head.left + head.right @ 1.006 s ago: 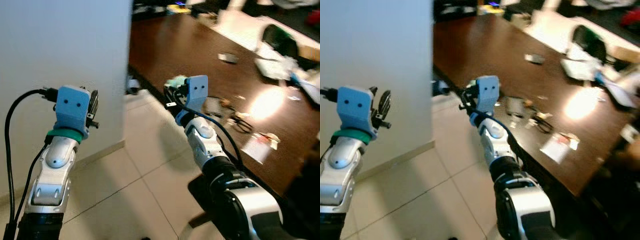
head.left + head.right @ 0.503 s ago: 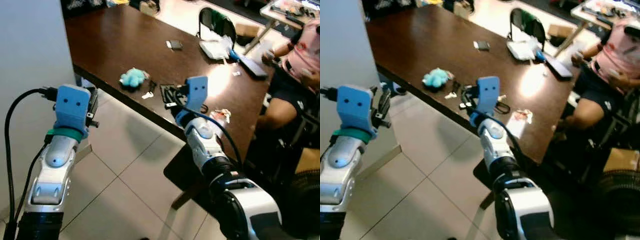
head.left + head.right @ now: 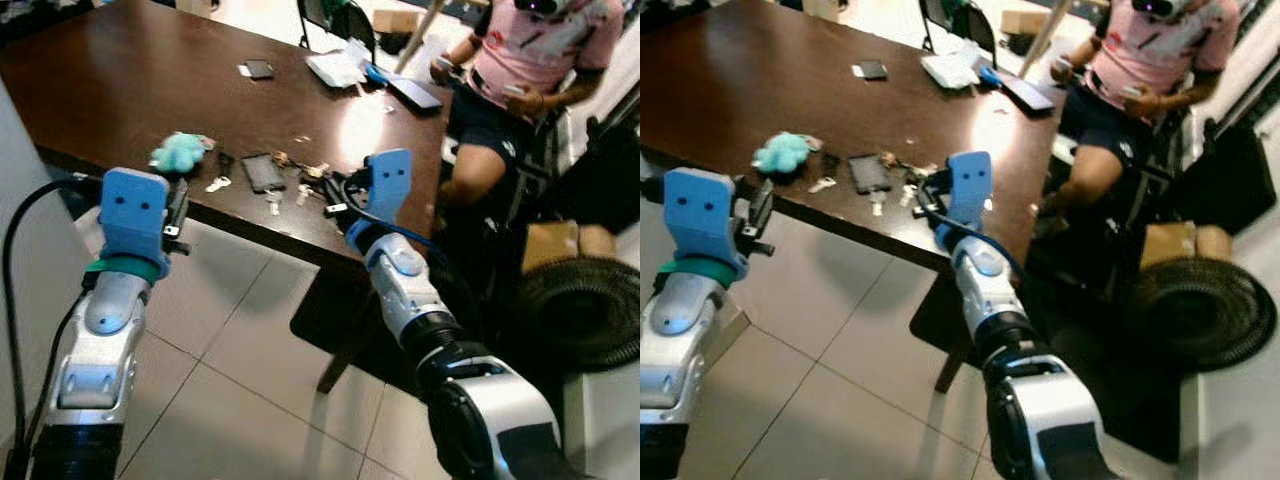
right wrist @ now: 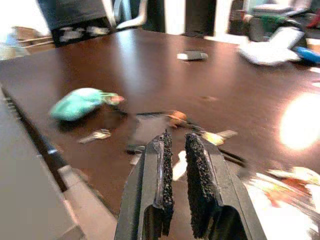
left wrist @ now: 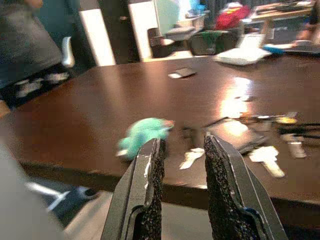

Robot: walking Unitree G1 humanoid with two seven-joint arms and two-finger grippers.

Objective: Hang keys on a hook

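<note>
Office — long table, chair, tiled floor.

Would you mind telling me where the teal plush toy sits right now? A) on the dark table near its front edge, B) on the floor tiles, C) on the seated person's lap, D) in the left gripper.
A: the plush toy lies on the table near the front edge, beside scattered keys and a phone, clear of both grippers.
</note>
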